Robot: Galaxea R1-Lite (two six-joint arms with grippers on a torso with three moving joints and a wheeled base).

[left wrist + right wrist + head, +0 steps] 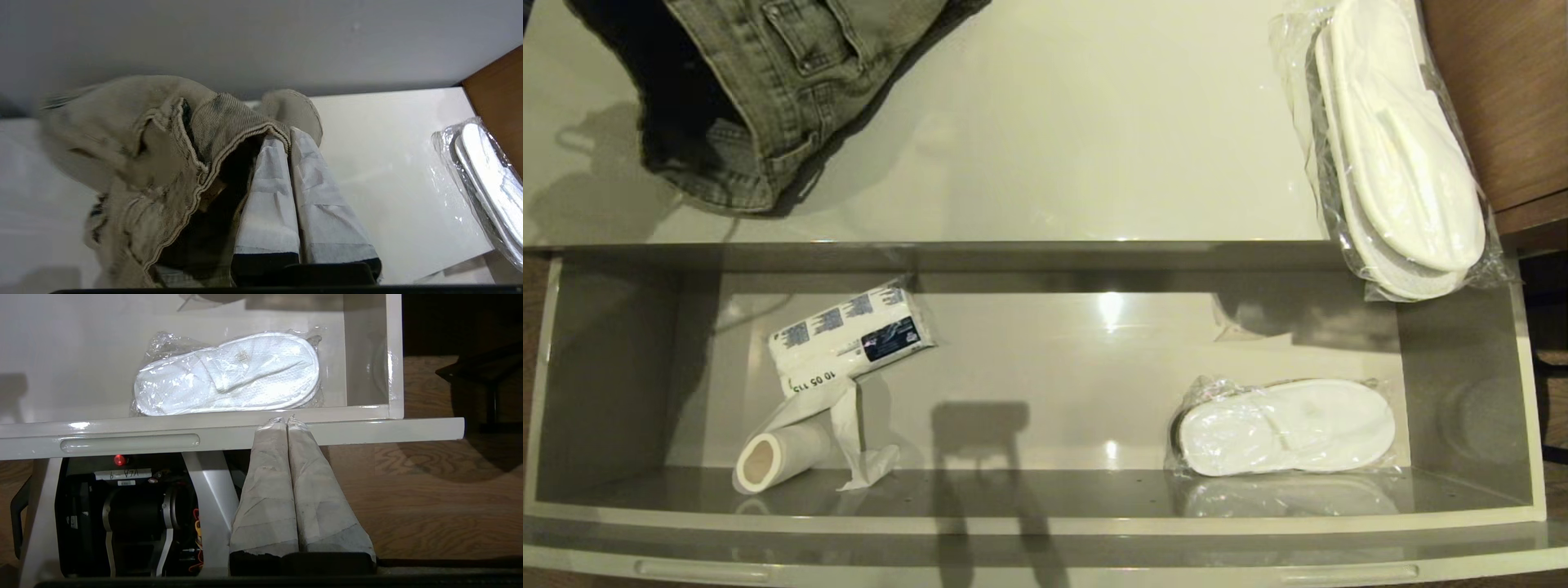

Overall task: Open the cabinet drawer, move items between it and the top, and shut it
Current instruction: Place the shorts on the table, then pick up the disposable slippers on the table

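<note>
While the cabinet drawer point(1045, 523) stands pulled fully out, the left gripper point(291, 134) is clamped on a fold of the denim garment point(768, 90), bunched at the far left of the top point(1054, 139), apparently to carry it. One wrapped slipper pair point(1286, 426) lies inside, another point(1401, 147) overhangs the top's edge; the right gripper point(287, 421) waits closed and empty below the drawer front

We see the left pincer point(291, 136) with its two wrapped fingers point(269, 196) pressed together on a hem of the denim garment point(155, 163), which bunches over the glossy cabinet top point(380, 171). Wrapped slippers point(486, 179) lie near the brown wooden furniture point(496, 90).
</note>
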